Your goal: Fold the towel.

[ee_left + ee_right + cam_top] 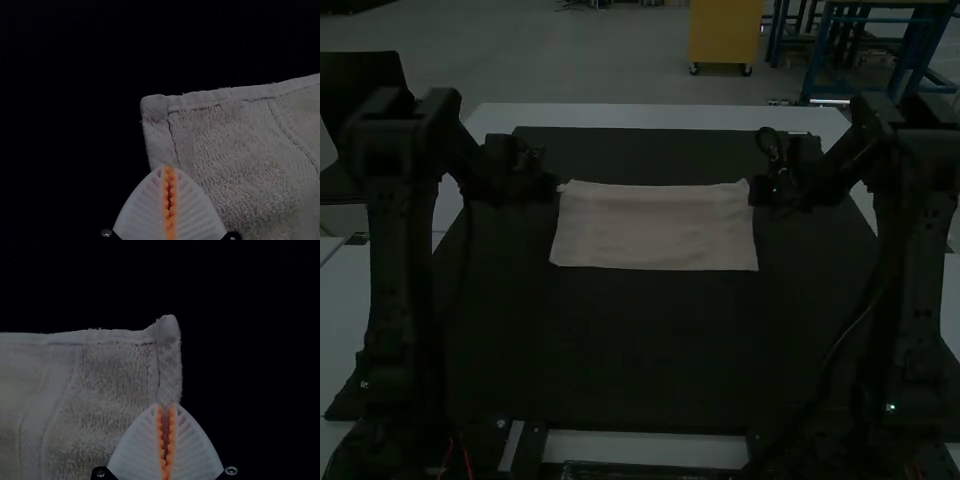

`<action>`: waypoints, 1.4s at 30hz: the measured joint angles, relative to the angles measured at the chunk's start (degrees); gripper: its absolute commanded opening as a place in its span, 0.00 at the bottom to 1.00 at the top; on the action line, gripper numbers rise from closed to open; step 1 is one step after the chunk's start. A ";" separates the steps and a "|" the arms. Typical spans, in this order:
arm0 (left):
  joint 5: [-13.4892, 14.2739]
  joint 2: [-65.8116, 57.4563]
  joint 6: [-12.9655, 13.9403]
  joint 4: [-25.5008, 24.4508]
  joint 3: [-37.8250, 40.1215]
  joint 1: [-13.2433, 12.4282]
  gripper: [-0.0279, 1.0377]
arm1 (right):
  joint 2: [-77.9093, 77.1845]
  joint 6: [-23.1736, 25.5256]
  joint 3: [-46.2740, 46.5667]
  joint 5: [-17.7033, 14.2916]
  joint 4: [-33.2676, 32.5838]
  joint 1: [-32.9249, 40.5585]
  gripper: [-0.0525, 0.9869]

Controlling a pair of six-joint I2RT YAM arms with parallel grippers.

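White table (660,115), overlaid by a large dark mat (650,345), on whose farther half a pale towel (655,232) rests as a wide rectangle, its far edge lifted by both grippers.

Towel (240,150) cropped in both wrist views, partly hidden behind the fingers (145,212)

Here's the dark mat (640,350), lying wide beneath the left fingers (550,188) and right fingers (760,190), and there's the pale table (650,116), showing beyond them.
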State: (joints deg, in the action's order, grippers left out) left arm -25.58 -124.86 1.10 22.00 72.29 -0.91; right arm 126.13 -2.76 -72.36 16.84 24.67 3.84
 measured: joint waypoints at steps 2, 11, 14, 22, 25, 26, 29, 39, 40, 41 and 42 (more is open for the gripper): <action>-0.09 1.07 0.66 -1.60 -0.76 -0.17 0.05 | -0.68 0.04 0.94 0.39 -0.31 0.00 0.03; -1.11 7.15 3.67 -4.85 -6.10 -1.84 0.05 | -7.34 0.20 9.51 2.56 -1.01 0.00 0.03; -1.09 9.73 4.50 -5.03 -8.94 -1.86 0.05 | -9.73 0.17 12.17 2.82 -1.01 0.00 0.03; -1.03 17.70 5.60 -5.53 -17.03 -1.88 0.05 | -16.24 0.17 17.88 2.95 -1.01 0.00 0.03; -1.03 20.83 5.75 -5.60 -19.98 -1.88 0.05 | -18.69 0.20 20.09 3.08 -1.01 0.00 0.03; -1.03 21.79 5.77 -5.60 -20.87 -1.88 0.05 | -19.52 0.22 20.94 3.23 -1.03 0.00 0.03; -1.01 24.50 5.92 -5.73 -23.37 -1.88 0.05 | -21.57 0.46 23.08 3.58 -1.01 -0.04 0.03; -0.57 32.70 7.30 -8.46 -31.65 -1.88 0.05 | -26.49 0.87 30.25 4.94 -1.01 -0.59 0.03; -0.42 33.55 7.45 -8.44 -32.61 -1.95 0.05 | -26.80 0.87 30.80 5.09 -0.90 -0.59 0.03; -0.33 34.36 7.58 -8.44 -33.57 -1.99 0.05 | -26.99 0.87 31.45 5.27 -0.72 -0.59 0.03; -0.13 35.17 7.69 -8.39 -34.56 -2.12 0.05 | -27.08 0.87 31.98 5.40 -0.50 -0.59 0.03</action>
State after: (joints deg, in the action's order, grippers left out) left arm -25.71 -89.69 8.80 13.61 37.74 -3.03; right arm 99.04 -1.89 -40.38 22.24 24.16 3.25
